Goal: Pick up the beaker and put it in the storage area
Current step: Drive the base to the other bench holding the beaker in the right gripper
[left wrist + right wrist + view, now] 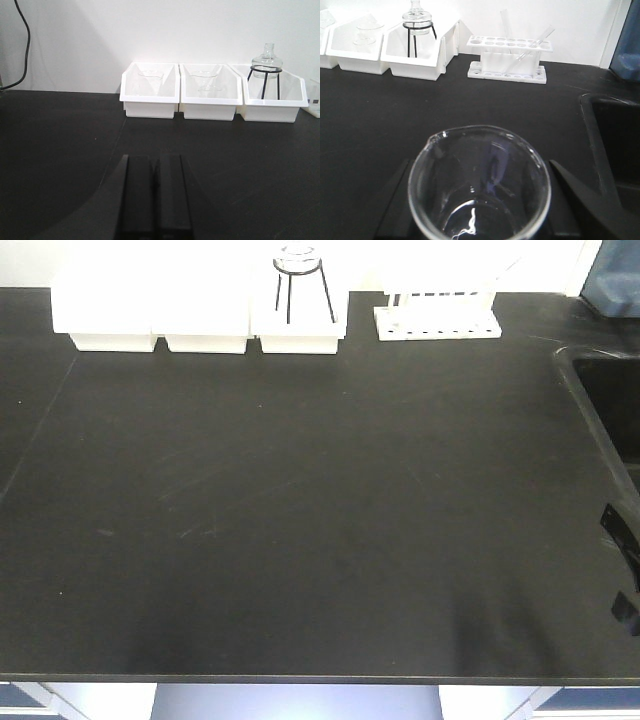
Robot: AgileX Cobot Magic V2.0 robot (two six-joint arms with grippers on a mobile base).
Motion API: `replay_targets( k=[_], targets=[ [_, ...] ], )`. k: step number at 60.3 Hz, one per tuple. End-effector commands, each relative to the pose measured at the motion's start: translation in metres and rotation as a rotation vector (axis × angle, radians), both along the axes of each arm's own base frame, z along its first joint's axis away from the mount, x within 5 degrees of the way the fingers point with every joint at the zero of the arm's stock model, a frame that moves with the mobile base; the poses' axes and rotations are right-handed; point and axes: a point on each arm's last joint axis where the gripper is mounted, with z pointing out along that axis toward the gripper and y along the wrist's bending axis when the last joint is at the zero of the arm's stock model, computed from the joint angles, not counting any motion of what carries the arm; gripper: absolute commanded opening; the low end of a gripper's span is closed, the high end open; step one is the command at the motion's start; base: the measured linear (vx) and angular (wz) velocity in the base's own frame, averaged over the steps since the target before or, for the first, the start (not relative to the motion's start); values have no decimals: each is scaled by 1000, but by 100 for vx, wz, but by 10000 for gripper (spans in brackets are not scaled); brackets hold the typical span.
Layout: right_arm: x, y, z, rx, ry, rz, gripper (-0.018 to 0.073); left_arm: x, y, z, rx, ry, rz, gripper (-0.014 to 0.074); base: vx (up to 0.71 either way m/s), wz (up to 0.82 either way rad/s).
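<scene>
Over black benchtop (380, 110), beaker (480, 150) sits clasped in right tool (479, 210).

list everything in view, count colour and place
matte black benchtop: one, black, under everything
white plastic bins: three, white, row at the back
round glass vessel on black wire tripod: one, clear and black, rightmost bin
small clear glassware: count unclear, clear, left and middle bins
white test-tube rack: one, white, right of the bins
black sink recess: one, black, right edge
black cable: one, black, wall at far left
clear glass beaker with pour spout: one, clear, in the right end effector
left end effector: one, black, shut, over the bench
right end effector: one, black, shut on the beaker
</scene>
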Motion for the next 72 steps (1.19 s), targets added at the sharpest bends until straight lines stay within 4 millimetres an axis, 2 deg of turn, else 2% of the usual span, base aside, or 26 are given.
replay_targets(
  k=[1, 28, 72],
  targets=[
    [2, -1, 18, 7, -111, -10, -4, 0, -2, 1, -10, -79, -19, -8, -1, 3],
    [2, -1, 18, 7, -110, -10, -4, 0, -2, 1, -10, -79, -19, -8, -11, 0],
    [2, -1, 18, 7, -110, -10, -4, 0, -2, 1, -10, -79, -19, -8, -33, -19]
  ],
)
